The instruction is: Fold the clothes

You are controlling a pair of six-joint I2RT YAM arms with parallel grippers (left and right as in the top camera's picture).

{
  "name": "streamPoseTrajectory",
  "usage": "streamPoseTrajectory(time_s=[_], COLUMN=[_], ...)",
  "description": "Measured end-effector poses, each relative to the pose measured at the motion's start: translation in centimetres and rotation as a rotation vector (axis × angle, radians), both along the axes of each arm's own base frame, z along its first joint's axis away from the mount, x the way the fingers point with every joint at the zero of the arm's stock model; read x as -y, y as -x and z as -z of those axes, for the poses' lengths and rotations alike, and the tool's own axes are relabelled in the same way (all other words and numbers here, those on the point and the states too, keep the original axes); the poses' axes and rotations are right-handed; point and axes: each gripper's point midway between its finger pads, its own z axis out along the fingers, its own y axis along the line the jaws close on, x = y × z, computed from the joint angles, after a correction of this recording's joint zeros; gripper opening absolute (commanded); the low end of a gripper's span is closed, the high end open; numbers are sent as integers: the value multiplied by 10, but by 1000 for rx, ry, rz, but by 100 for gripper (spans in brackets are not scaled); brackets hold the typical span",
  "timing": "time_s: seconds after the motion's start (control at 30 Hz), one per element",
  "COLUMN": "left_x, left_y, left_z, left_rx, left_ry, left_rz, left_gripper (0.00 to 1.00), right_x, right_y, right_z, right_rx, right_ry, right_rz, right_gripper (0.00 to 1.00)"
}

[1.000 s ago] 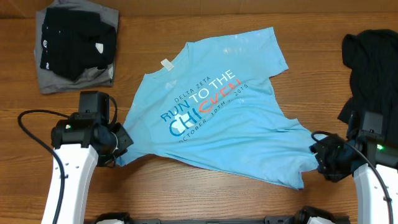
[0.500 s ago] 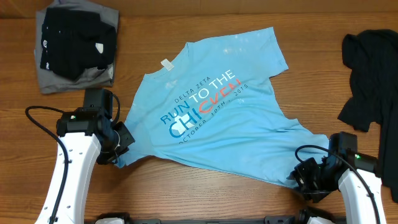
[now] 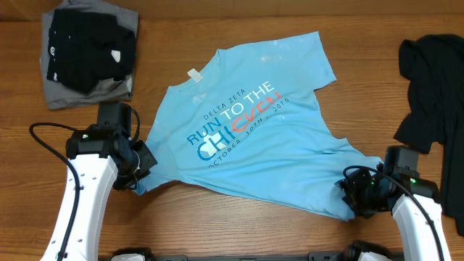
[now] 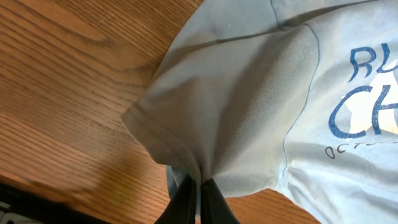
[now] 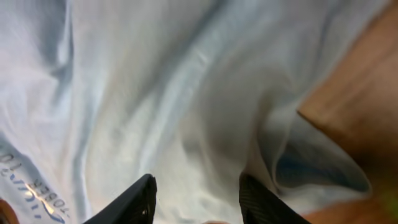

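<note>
Light-blue T-shirt [image 3: 254, 138] lies spread, lettering up, in the middle of the wooden table [image 3: 217, 232], rumpled along its near hem. Left tool [image 4: 199, 190] is closed on a hemmed corner at the shirt's left side; the left wrist view shows cloth gathering into the pinch. Right tool [image 5: 196, 199] is at the shirt's near right corner, jaws standing apart with creased fabric beneath them. Folded black garment [image 3: 87, 43] sits on a grey garment [image 3: 80, 96] in the far left corner. Loose black garment [image 3: 431, 80] is heaped at the right edge, apart from the shirt.
</note>
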Motion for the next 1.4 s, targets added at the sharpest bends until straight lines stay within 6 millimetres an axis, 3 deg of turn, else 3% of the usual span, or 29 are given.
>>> streamPoseTrajectory(time_s=[0.07,0.23,0.5,0.63,0.9,1.07,1.27,1.4], left_x=[0,0,0,0,0,-1,-1,-1], left_y=[0,0,-1,-4,-17,-27,-31,-29], left_z=[0,0,0,0,-2,-4,-4,-1], left_rx=[0,0,3,16,67,111,127,118], left_ry=[0,0,0,-1,-2,-3,-4,-2], left_rz=[0,0,0,0,0,-3,-3,-12], left_gripper=[4,4,4,4,4,4,4,4], right_x=[3,10,32,34,34,21,-21,-48], right_y=[-10,-27,-62,-64,-99,-130,-168,-180], right_z=[5,24,26,42,42,40,34,27], right_rx=[12,-9,-10,-56,42,151,297,340], right_ry=[4,7,73,73,63,64,44,19], right_rz=[8,20,33,34,32,6,-43,-72], right_gripper=[46,32,32,31,26,22,19,19])
